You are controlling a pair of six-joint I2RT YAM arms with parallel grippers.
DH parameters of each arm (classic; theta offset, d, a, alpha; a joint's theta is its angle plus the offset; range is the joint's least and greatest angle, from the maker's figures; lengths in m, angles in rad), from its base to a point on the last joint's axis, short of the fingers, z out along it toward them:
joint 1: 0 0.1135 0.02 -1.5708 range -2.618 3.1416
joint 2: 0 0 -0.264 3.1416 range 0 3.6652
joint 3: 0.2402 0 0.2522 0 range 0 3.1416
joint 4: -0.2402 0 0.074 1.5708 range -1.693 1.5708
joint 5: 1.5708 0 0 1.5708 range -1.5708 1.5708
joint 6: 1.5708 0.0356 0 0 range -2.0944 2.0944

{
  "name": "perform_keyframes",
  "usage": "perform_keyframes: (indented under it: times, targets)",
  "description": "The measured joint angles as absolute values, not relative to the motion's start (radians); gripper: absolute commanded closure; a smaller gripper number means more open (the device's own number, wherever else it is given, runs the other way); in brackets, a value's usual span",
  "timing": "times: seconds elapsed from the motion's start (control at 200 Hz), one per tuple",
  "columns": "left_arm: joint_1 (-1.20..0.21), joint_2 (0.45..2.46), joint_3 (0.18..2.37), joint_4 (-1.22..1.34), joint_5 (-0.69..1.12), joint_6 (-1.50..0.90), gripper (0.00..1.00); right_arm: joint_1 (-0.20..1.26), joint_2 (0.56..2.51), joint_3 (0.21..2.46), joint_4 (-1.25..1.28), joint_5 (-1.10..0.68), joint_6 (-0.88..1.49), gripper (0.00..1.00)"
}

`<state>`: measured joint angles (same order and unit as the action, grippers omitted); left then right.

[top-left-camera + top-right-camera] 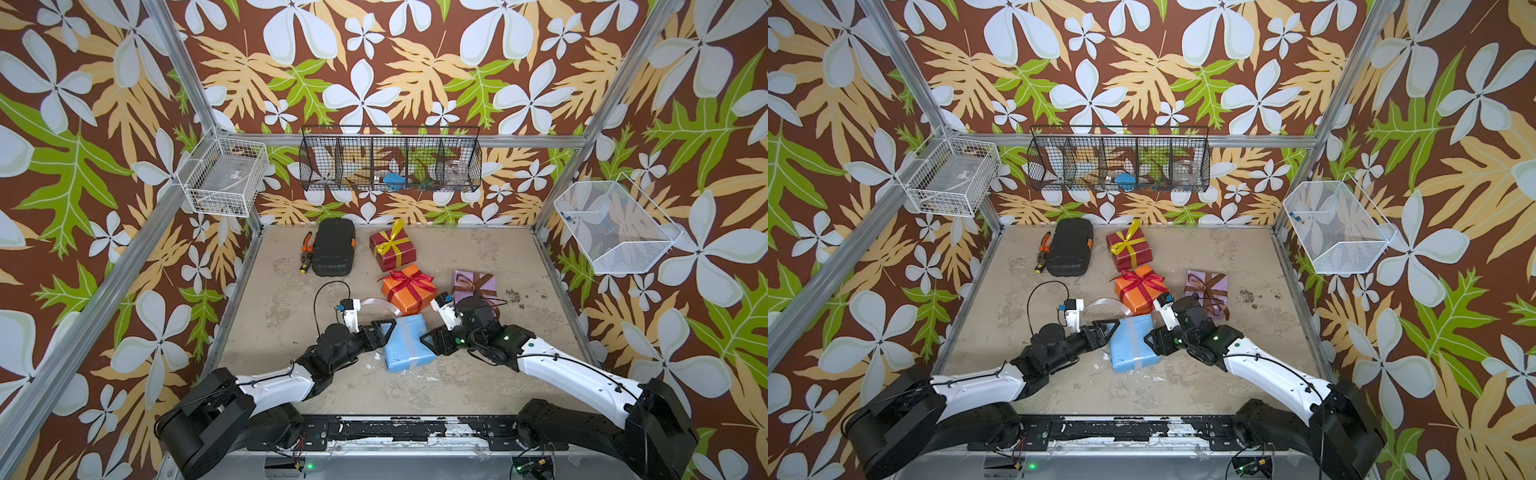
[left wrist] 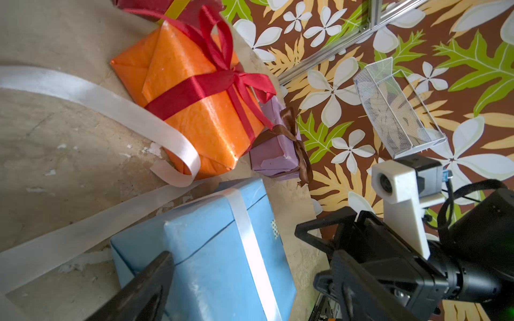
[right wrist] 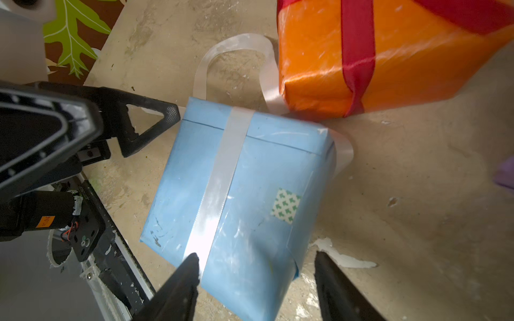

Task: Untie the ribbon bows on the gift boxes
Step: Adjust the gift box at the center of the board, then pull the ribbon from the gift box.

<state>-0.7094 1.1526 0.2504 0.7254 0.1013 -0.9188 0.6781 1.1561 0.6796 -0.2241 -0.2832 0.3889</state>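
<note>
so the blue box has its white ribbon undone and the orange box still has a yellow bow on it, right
Not quite: the bow on the orange box is red, not yellow, as the left wrist view shows. The rest holds: the blue box has its white ribbon undone, trailing loose over the table.

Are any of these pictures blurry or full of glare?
Both top views are sharp and evenly lit. In the right wrist view, glare whitens the white ribbon on the light blue box, and the orange box looks soft. In the left wrist view, the near black finger is blurred.
</note>
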Motion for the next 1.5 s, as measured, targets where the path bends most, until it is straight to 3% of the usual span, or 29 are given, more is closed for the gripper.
perform_keyframes:
  times: [0.145, 0.335, 0.475, 0.831, 1.016, 1.151, 1.206, 1.391, 1.501]
  targets:
    - [-0.709, 1.058, 0.24, 0.579, 0.079, -0.855, 0.11, 0.724, 1.213, 0.755, -0.256, -0.247, 0.374, 0.42]
    - [-0.708, 1.08, 0.235, 0.508, 0.072, -0.82, 0.16, 0.819, 1.356, 0.91, -0.334, -0.16, 0.364, 0.43]
    - [-0.708, 1.139, 0.236, 0.515, 0.085, -0.81, 0.21, 0.886, 1.441, 0.996, -0.403, -0.078, 0.358, 0.46]
    - [-0.708, 1.189, 0.237, 0.578, 0.114, -0.784, 0.2, 0.966, 1.584, 1.094, -0.532, 0.064, 0.371, 0.5]
    - [-0.708, 1.186, 0.225, 0.608, 0.117, -0.769, 0.2, 0.981, 1.637, 1.136, -0.548, 0.12, 0.394, 0.58]
    - [-0.708, 1.195, 0.223, 0.625, 0.134, -0.768, 0.2, 0.983, 1.648, 1.133, -0.53, 0.139, 0.414, 0.68]
    - [-0.708, 1.199, 0.222, 0.632, 0.138, -0.768, 0.2, 0.983, 1.652, 1.13, -0.519, 0.139, 0.415, 0.76]
    - [-0.708, 1.203, 0.222, 0.636, 0.144, -0.769, 0.2, 0.983, 1.653, 1.098, -0.463, 0.134, 0.423, 0.85]
    - [-0.708, 1.205, 0.222, 0.637, 0.144, -0.77, 0.2, 0.973, 1.634, 1.066, -0.412, 0.105, 0.431, 1.0]
